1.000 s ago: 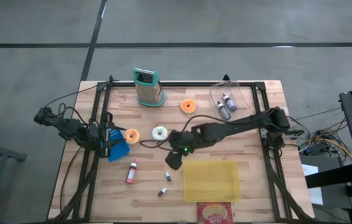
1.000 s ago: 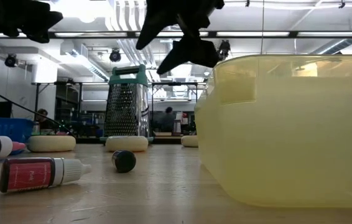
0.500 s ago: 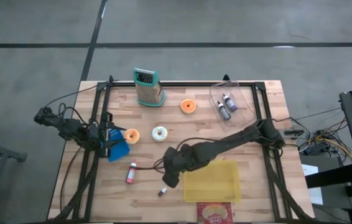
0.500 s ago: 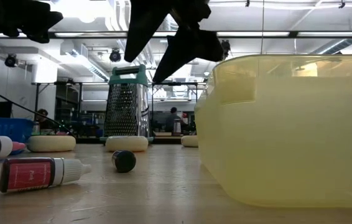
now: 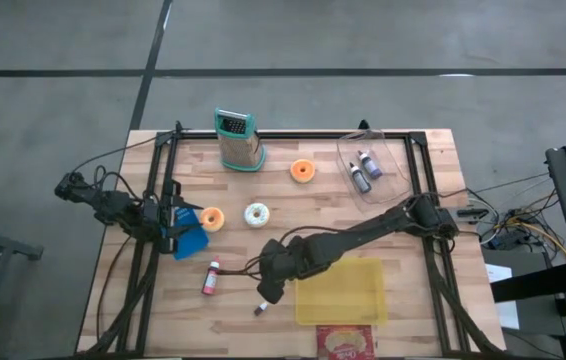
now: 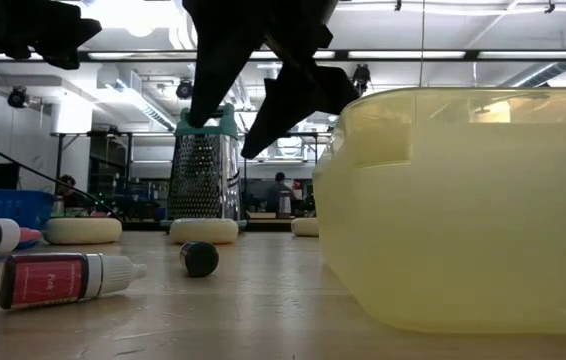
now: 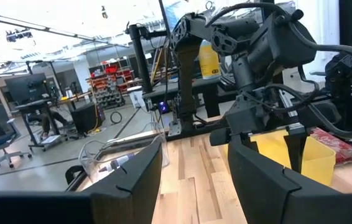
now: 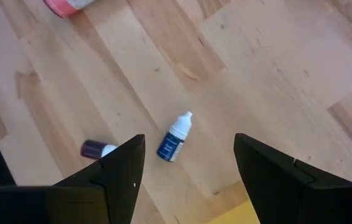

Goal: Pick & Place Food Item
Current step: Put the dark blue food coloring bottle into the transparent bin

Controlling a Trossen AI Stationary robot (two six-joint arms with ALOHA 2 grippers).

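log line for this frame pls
right gripper: open, empty, above small blue dropper bottle | left gripper: open, parked at left table edge | yellow bin: beside right gripper

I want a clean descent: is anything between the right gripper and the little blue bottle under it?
Nothing visible. The right gripper hangs open over the blue bottle, which lies alone on bare wood. The purple-capped bottle lies beside it, apart.

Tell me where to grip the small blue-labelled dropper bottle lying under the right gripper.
Grip the blue-labelled bottle across its body, coming straight down. It lies flat on the table, so its round sides face outward. The open right gripper already straddles it; the narrow white tip would probably slip.
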